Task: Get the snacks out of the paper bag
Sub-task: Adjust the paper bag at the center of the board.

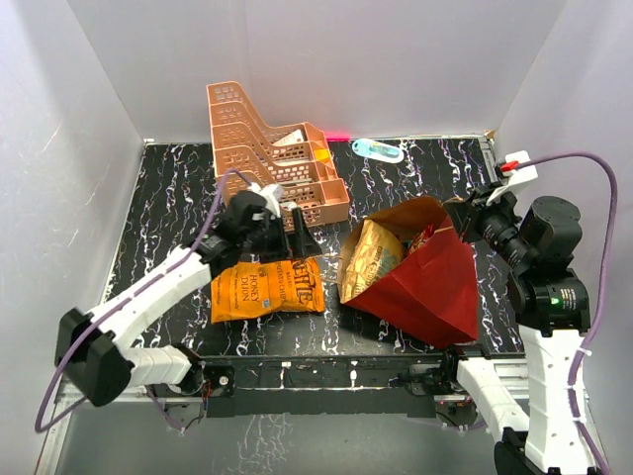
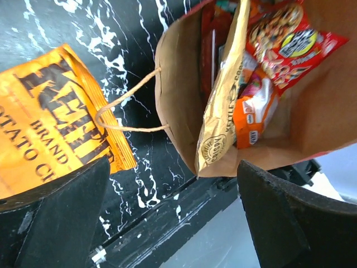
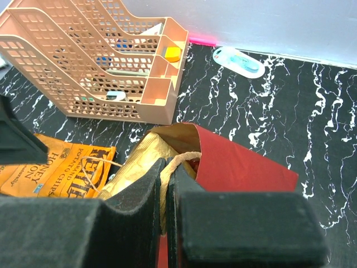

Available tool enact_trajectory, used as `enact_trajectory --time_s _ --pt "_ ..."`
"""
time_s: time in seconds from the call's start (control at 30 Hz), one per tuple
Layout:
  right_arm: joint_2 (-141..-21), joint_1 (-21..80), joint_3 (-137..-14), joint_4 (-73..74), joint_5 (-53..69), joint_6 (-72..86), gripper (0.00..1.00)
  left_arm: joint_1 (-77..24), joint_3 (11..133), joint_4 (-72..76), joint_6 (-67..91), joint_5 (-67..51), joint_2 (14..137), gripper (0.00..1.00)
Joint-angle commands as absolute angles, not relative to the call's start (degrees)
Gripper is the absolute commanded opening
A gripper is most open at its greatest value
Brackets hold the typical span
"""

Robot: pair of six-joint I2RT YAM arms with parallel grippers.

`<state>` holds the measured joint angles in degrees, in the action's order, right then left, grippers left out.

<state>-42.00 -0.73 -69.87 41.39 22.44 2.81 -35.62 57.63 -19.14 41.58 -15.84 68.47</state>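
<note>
The red paper bag lies on its side with its mouth facing left. My right gripper is shut on its twine handle at the upper rim. A tan-gold chip bag sticks out of the mouth, with red and orange packets behind it inside. The big orange chip bag lies flat on the table left of the paper bag. My left gripper hangs open and empty just above the orange bag's far edge, pointing at the bag's mouth.
A peach tiered rack stands at the back, close behind my left gripper. A small blue-green package lies by the back wall. The other twine handle trails over the orange bag's corner. The table's near edge runs well clear of my left gripper.
</note>
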Motion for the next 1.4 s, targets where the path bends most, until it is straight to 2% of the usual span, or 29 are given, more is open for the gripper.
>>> enact_trajectory --time_s 0.0,0.2,0.33,0.43,0.53,0.6,0.67,0.7,0.73,0.97,1.1,1.27,1.37 --pt "-41.66 -0.46 -73.33 37.1 22.66 2.93 0.07 -41.33 59.81 -15.64 38.82 -12.52 74.42 0.96" --pt "-41.92 -0.49 -75.18 38.41 22.6 2.8 0.07 -44.87 62.96 -20.42 31.81 -1.84 84.41 0.98" --pt "-41.83 -0.47 -76.05 39.29 23.2 3.35 0.07 -44.92 65.15 -20.99 28.74 -1.47 89.18 0.94" --pt "-41.58 -0.46 -76.38 39.91 23.89 4.05 0.07 -44.89 66.7 -20.59 28.23 -2.2 91.63 0.87" --pt "-41.32 -0.44 -76.63 41.02 24.19 5.0 0.07 -44.9 66.89 -17.38 27.55 -5.33 92.13 0.7" --pt "-41.18 -0.46 -76.68 41.81 24.46 5.98 0.07 -44.88 67.94 -16.36 27.17 -7.08 92.45 0.54" --pt "-41.07 -0.45 -76.81 42.96 24.89 7.52 0.07 -44.89 69.6 -16.7 26.74 -8.5 92.49 0.3" --pt "-40.97 -0.44 -76.82 43.65 25.14 8.38 0.08 -44.91 70.36 -17.03 26.85 -8.74 91.88 0.12" --pt "-40.76 -0.45 -76.74 44.36 25.16 9.35 0.08 -44.91 70.86 -17.39 27.23 -8.75 91.1 0.0" --pt "-42.65 -0.44 -80.81 54.54 21.15 16.57 0.09 -44.95 68.11 -15.92 30.27 -10.24 77.86 0.0" --pt "-41.93 -0.46 -80.07 56.44 22.88 21.17 0.19 -44.98 63.08 -12.21 34.15 -15.04 70.42 0.0" --pt "-41.79 -0.44 -77.21 58.26 24.18 26.03 0.25 -45.09 56.05 -2.54 40.19 -23.5 64.66 0.0" --pt "-42.84 -0.47 -77.77 62.86 21.01 24.14 0.35 -45.24 53.95 1.66 42.89 -28.12 64.55 0.0"
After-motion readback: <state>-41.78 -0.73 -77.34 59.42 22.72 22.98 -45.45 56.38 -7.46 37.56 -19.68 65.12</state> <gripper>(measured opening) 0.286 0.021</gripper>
